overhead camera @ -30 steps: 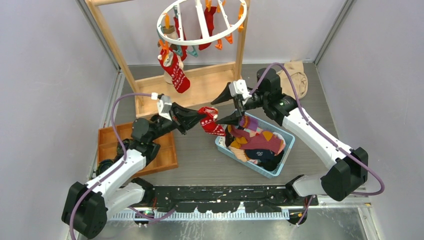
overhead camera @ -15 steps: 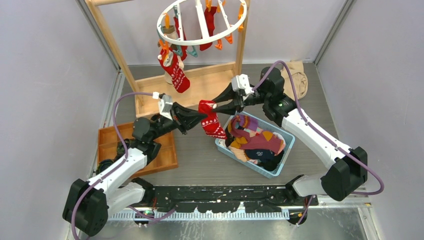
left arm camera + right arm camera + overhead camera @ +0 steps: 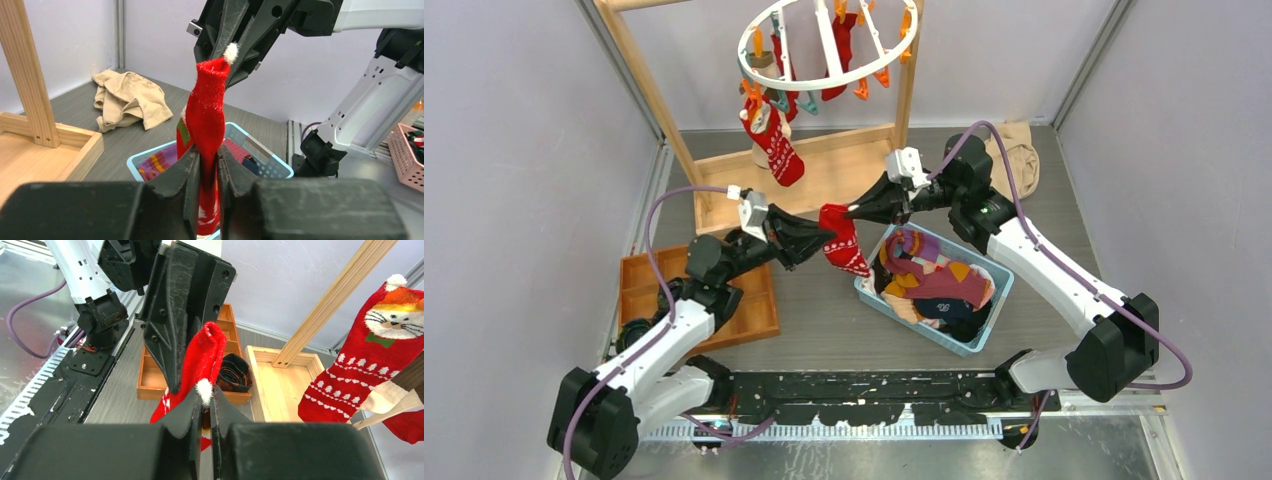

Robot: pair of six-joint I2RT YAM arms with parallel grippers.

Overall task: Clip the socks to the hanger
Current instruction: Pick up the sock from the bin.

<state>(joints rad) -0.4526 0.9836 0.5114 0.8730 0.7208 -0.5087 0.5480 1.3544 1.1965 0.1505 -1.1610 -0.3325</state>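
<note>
Between the 2 claws, above the blue basket (image 3: 992, 315), hangs the red sock (image 3: 846, 248). The left claw (image 3: 827, 238) is pinched nearly closed on the sock's middle. The right claw (image 3: 854, 212) is squeezed almost closed on the cuff, just beside the white pompom. The hanger (image 3: 828, 40) sits well above and beyond both claws. If the claws draw apart with both gripping, the fabric could stretch or slide out of 1 pinch. The right claw's hold is at the cuff's edge, so once it holds alone the sock may drop into the basket.
</note>
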